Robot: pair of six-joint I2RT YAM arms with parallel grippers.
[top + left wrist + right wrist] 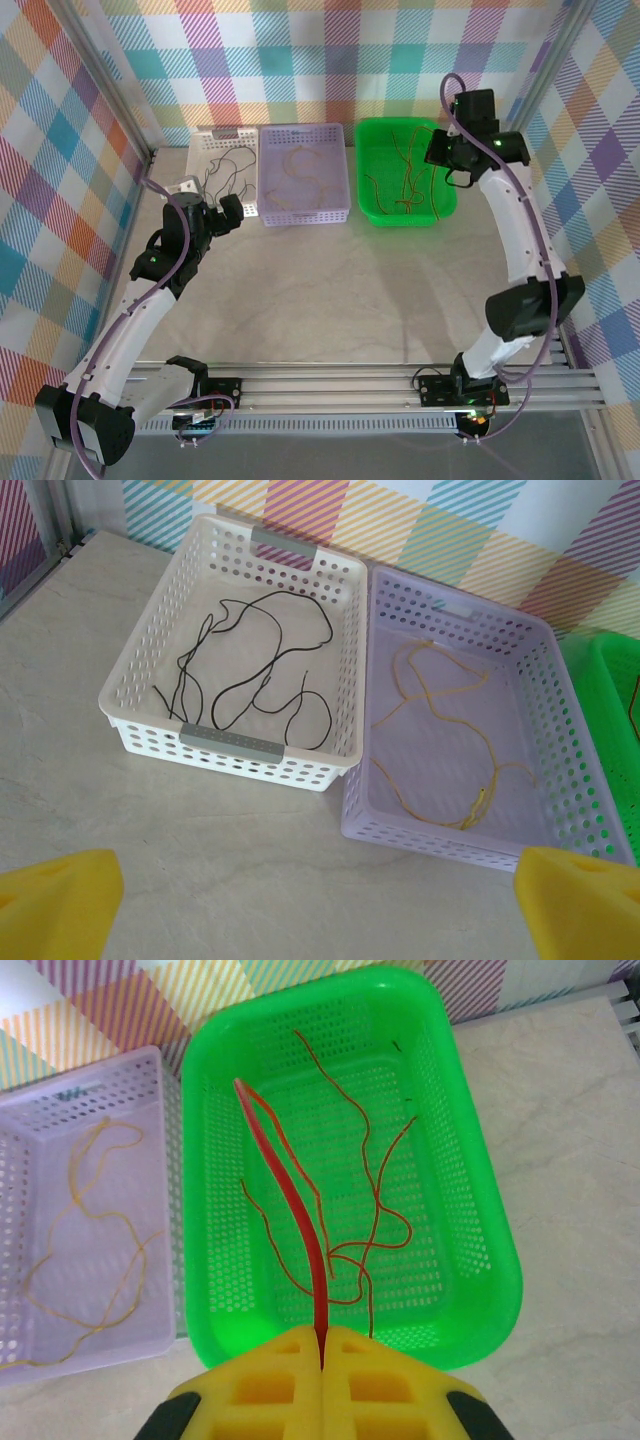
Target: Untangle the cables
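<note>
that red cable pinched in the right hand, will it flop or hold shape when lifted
Likely floppy: the red cable curves loosely down from the right hand. Probably very light, being so thin. It may drag the other red strands crossing it in the green basket.

Both arms are the same build: the left arm (120, 335) and right arm (515, 225) have glossy white tube links with chunky black joint housings (525, 305) in between. A thin purple-grey cable (545, 250) runs down the outside of each one, looping loose near the wrist. There's a tiny green status light (497, 146) on the black wrist section. The base blocks (460, 385) are black too, with a green and an orange light on the right one. The left fingers (60, 905) are plain bright yellow plastic. The right fingers (270, 1385) are the same yellow with rectangular pockets moulded in and black shoulders (165, 1420) behind them.
</note>
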